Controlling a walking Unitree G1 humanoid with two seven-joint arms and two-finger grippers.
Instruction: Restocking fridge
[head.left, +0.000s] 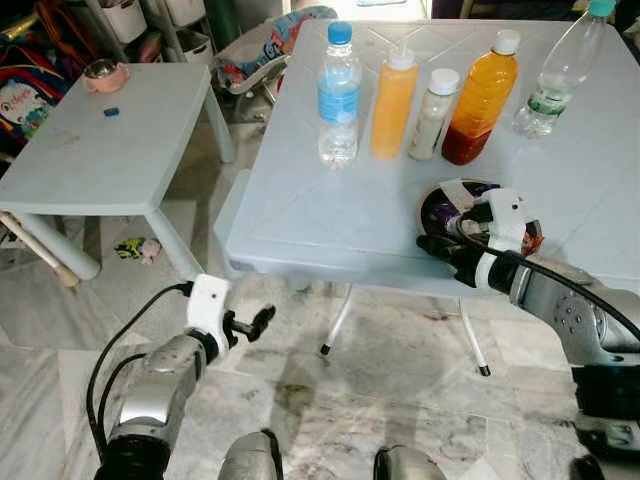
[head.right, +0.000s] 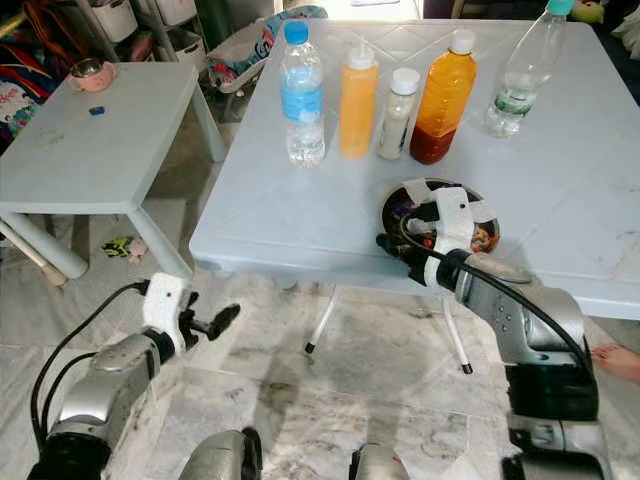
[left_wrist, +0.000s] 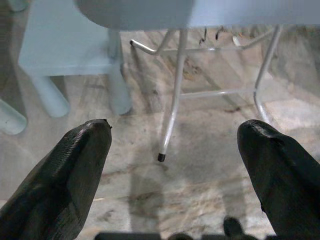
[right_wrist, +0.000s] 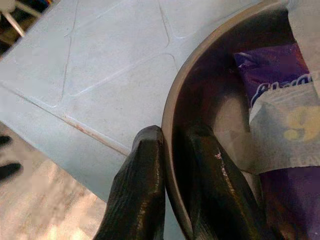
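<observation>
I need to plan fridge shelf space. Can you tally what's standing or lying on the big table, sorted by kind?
Clear water bottles: 2 (blue-capped bottle, green-labelled bottle)
Orange squeeze bottle: 1
Orange juice bottle: 1
Small white-capped jar: 1
Bowl holding packets, its rim pinched by the right hand: 1
Total: 6

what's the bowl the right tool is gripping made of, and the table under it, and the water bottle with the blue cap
Bowl: looks like metal, thin rim with a dull sheen, dark inside; could be coated. The right tool pinches that rim, one finger inside, one outside.
Table: pale blue moulded plastic, matte, with pressed groove lines; its legs look like thin white metal tube.
Water bottle: clear plastic, see-through ribbed wall, blue label.
</observation>
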